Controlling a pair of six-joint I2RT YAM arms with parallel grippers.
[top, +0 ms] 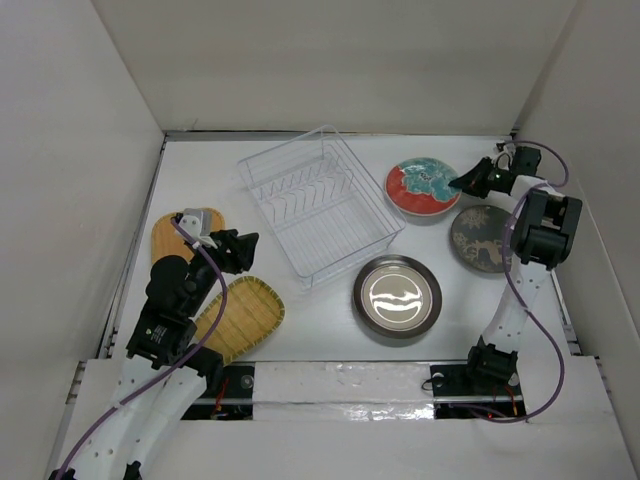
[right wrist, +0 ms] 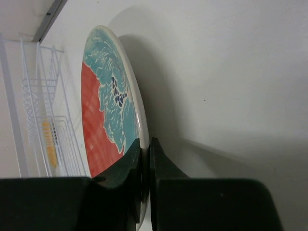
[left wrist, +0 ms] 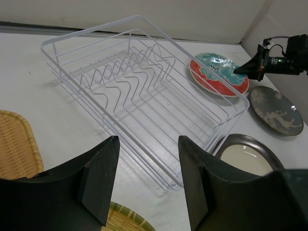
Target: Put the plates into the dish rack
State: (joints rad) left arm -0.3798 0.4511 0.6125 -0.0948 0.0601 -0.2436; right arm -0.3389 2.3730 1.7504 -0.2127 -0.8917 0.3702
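Observation:
My right gripper (top: 466, 182) (right wrist: 146, 144) is shut on the right rim of the round red-and-teal plate (top: 425, 187) (right wrist: 106, 101), one finger on top and one underneath. The clear dish rack (top: 340, 232) (left wrist: 183, 115) stands empty at the back centre, left of that plate. My left gripper (top: 245, 250) (left wrist: 147, 144) hovers open and empty near the rack's left corner. Beneath that arm lie the yellow woven oblong plate (top: 240, 318) and the orange woven plate (top: 175, 232). The dark grey deer plate (top: 483, 238) and the shiny metallic plate (top: 397, 298) rest on the table.
White walls enclose the table at the back, left and right. The right arm's elbow (top: 545, 228) hangs close to the right wall, over the deer plate's edge. The left arm (top: 175, 300) covers part of both woven plates.

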